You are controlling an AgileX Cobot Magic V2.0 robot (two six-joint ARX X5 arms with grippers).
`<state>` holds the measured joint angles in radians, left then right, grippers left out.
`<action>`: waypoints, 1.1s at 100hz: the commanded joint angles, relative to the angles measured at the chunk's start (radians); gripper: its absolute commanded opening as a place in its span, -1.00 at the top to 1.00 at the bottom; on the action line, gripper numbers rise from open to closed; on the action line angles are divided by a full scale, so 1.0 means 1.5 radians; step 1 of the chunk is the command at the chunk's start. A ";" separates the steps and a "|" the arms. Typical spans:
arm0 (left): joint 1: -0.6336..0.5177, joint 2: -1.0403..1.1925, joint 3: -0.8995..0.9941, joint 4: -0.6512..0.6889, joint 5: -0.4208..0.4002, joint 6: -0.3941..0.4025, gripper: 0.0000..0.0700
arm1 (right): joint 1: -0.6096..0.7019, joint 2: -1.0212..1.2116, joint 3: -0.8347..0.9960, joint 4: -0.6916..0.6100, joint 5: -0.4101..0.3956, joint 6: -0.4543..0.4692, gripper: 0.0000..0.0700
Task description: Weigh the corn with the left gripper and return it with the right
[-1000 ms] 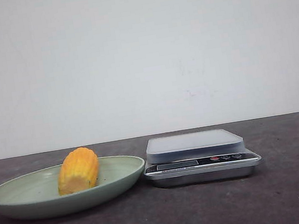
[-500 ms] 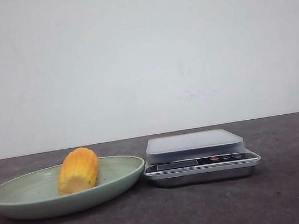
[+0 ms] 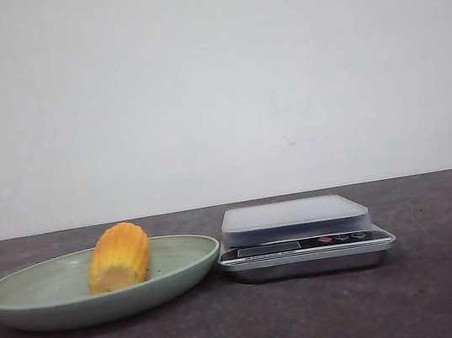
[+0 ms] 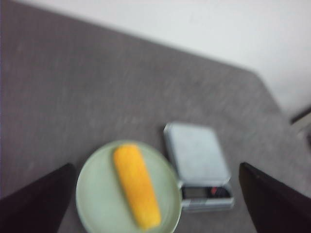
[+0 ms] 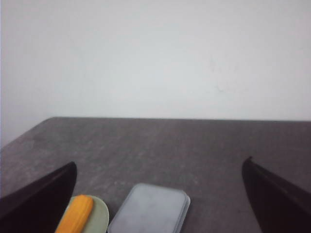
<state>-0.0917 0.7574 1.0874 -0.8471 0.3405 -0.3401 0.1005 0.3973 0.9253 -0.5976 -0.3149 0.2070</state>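
Observation:
The orange-yellow corn lies in a pale green plate on the left of the dark table. It also shows in the left wrist view and the right wrist view. A silver kitchen scale stands right of the plate, its platform bare. My left gripper hangs high above the plate and scale, jaws wide open and empty, with the fingers at the frame corners. My right gripper is also open and empty, high above the scale. Neither gripper shows in the front view.
The scale's display and red button face the front. A white wall stands behind the table. The table's far edge and a corner show in the left wrist view, which is blurred.

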 commanded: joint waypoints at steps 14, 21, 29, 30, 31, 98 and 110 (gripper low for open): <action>-0.032 0.146 -0.002 -0.030 0.000 0.000 -1.00 | 0.000 0.027 -0.002 -0.024 0.000 0.002 -1.00; -0.055 0.198 -0.002 -0.028 0.000 0.004 -1.00 | 0.000 0.032 -0.003 -0.037 0.001 0.001 -1.00; -0.085 0.260 -0.002 -0.017 -0.003 0.012 -1.00 | 0.000 0.039 -0.003 -0.046 0.002 0.001 -1.00; -0.088 0.268 -0.002 -0.014 -0.003 0.012 -1.00 | 0.000 0.040 -0.003 -0.046 0.002 0.001 -1.00; -0.091 0.276 -0.002 -0.012 -0.003 0.012 -1.00 | 0.000 0.040 -0.003 -0.047 0.002 0.001 -1.00; -0.228 0.617 -0.002 0.134 -0.016 -0.025 0.69 | 0.000 0.044 -0.003 -0.075 0.022 -0.004 -1.00; -0.234 0.615 -0.001 0.142 -0.014 -0.013 1.00 | 0.000 0.044 -0.003 -0.076 0.023 -0.007 -1.00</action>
<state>-0.4332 1.6680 1.0760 -0.6472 0.3172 -0.3748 0.1005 0.4587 0.9131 -0.7189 -0.2840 0.2062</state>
